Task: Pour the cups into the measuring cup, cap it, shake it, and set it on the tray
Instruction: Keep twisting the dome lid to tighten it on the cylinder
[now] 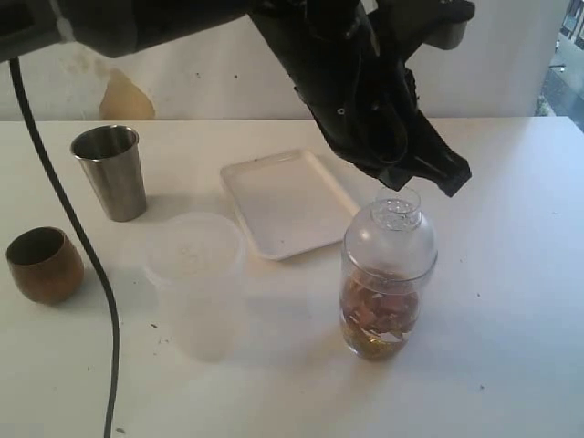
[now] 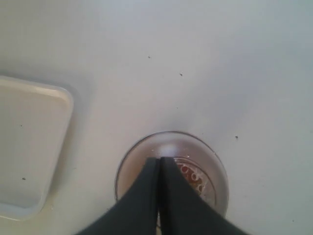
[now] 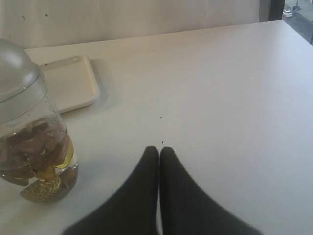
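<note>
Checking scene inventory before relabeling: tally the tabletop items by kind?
cups: 2 (steel cup, wooden cup)
measuring cup, capped: 1
frosted container: 1
tray: 1
total: 5

Soft, even daylight — wrist views slightly blurred.

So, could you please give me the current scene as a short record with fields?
measuring cup: upright on the table, clear domed lid on, brown and yellow contents inside
tray: beside the measuring cup, not under it
steel cup: upright on the table
wooden cup: upright on the table
frosted container: upright, lidded
left tool: shut, above the lid
right tool: shut, holding nothing, beside the measuring cup
</note>
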`<state>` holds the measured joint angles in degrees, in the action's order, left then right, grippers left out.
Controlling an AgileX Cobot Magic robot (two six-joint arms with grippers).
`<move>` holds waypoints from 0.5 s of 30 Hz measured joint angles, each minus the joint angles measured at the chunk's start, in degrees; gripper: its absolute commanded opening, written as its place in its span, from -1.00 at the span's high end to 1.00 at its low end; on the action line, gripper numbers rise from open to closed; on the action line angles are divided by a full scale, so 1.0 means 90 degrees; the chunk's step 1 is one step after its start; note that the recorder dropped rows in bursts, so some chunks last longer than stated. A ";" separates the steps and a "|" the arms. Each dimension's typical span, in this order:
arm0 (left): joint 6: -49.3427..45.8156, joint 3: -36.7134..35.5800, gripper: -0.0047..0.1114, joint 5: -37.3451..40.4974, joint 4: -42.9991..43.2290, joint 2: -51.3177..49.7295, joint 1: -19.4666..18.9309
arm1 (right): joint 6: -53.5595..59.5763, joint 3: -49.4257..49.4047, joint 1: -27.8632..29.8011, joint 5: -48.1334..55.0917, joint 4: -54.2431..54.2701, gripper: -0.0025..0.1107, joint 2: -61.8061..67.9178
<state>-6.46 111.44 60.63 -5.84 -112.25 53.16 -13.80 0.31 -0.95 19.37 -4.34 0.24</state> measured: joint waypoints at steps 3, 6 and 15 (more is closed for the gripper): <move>0.0013 -0.0010 0.92 -0.0002 0.0015 -0.0060 0.0000 | 0.0000 0.0000 0.0000 0.0000 0.0000 0.96 0.0000; 0.0104 -0.0010 0.92 -0.0002 0.0015 -0.0060 0.0000 | 0.0000 0.0000 0.0000 0.0000 0.0000 0.96 0.0000; 0.0152 0.0001 0.92 0.0023 0.0015 -0.0060 0.0000 | 0.0000 0.0000 0.0000 0.0000 0.0000 0.96 0.0000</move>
<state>-5.10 111.45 60.84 -5.70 -112.78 53.16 -13.80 0.31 -0.95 19.37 -4.34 0.24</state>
